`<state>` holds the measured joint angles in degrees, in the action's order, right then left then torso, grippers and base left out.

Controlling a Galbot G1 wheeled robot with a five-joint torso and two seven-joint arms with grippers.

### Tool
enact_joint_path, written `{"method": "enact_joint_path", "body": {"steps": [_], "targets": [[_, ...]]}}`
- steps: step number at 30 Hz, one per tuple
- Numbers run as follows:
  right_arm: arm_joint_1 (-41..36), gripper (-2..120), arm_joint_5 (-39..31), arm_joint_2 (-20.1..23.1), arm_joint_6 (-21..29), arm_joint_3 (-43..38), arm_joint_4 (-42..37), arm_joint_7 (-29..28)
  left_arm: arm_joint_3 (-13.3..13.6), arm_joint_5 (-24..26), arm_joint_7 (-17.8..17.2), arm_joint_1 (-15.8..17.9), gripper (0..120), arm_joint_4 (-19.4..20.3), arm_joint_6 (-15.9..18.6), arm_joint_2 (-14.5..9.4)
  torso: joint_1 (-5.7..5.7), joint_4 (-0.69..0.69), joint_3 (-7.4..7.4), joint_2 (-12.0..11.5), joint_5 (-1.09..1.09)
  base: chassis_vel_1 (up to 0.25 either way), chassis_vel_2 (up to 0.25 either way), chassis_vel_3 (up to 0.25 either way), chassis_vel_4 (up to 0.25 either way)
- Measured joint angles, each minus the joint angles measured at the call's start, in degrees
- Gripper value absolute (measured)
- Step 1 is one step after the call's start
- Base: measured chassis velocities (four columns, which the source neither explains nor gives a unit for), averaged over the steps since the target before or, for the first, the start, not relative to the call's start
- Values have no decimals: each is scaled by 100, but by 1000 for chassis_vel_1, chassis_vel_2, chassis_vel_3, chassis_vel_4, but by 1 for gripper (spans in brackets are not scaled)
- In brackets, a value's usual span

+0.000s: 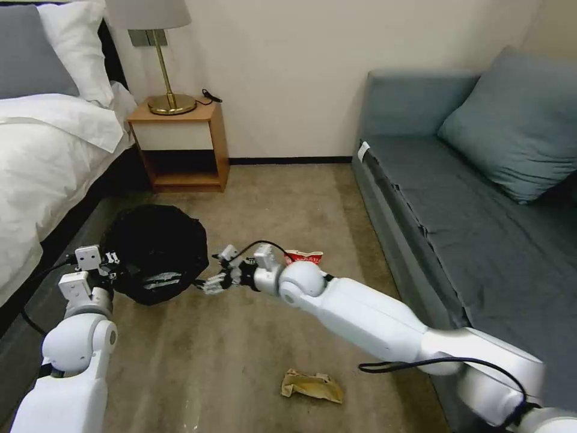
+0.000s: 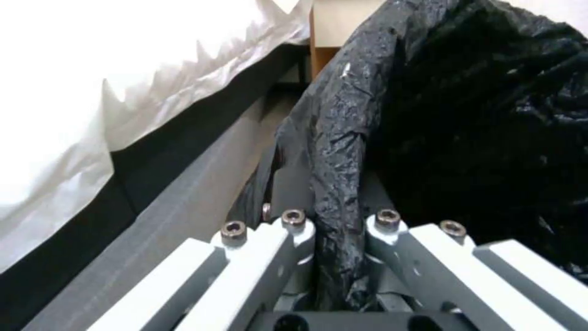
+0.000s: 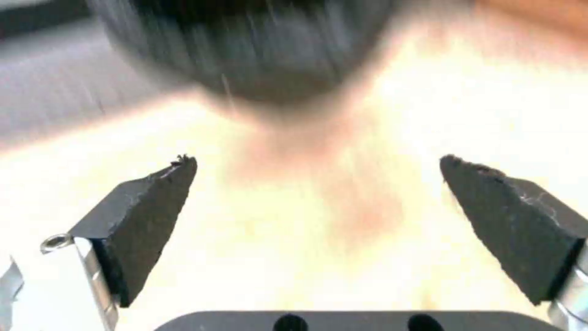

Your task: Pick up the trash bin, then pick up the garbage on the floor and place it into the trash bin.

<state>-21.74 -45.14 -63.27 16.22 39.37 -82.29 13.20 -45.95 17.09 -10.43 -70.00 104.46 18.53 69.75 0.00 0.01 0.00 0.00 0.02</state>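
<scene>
On the left of the room the bed (image 1: 42, 150) with its white bedding runs along the wall, and across from it on the right sits the grey-blue sofa (image 1: 457, 228) with a matching cushion (image 1: 517, 126). Between them at the far wall there's the wooden nightstand (image 1: 180, 144), a brass lamp (image 1: 162, 54) standing on top. The tan carpet (image 1: 240, 361) fills the middle.

Now the trash bin (image 1: 157, 249), lined with crinkly black plastic, is tilted toward the robot, close by the bed's dark base. The left gripper (image 2: 334, 257) has it: fingers clamped on a fold of the black liner at the bin's rim, the bag pinched right between them in the left wrist view.

The right arm reaches across the carpet, and the right gripper (image 1: 211, 282) sits just beside the bin's near right edge. Its dark pads (image 3: 144, 216) are spread wide, nothing between them, with the dark bin looming close ahead, blurred.

Smaller stuff: the crumpled brown paper bag (image 1: 312, 386) lies on the carpet near the robot, well apart from the bin. The crushed red-white paper cup (image 1: 304, 257) peeks out just behind the right wrist, on the floor toward the sofa.
</scene>
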Motion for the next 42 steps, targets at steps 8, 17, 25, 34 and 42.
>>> {"method": "enact_joint_path", "body": {"steps": [8, 17, 25, 34, 42], "targets": [[-557, 100, 569, 1170, 734, 270, -644, 522, 20, -77, 2, 44, 4, 56, 22, 83, 0, -2, 0, 0, 1, 0, 0, 0, 0], [-807, 100, 1019, 1385, 1075, 458, -948, 946, 81, -291, 19, 105, 4, 53, 64, 307, 0, 0, 0, 0, -1, 0, 0, 0, 0], [-962, 100, 1398, 1348, 1053, 601, -617, 1078, 75, -323, 19, 157, 4, 95, 117, 432, 0, -1, 0, 0, -1, 0, 0, 0, 0], [-1118, 99, 1820, 1092, 891, 630, 154, 1219, 116, -316, 34, 218, 4, 191, 220, 520, 0, -1, 0, 0, -2, 0, 0, 0, 0], [-1166, 73, 1890, 941, 530, 572, 706, 1479, 73, -316, 106, 121, 4, 60, 122, 419, 0, 0, 0, 0, -2, 0, 0, 0, 0]]}}
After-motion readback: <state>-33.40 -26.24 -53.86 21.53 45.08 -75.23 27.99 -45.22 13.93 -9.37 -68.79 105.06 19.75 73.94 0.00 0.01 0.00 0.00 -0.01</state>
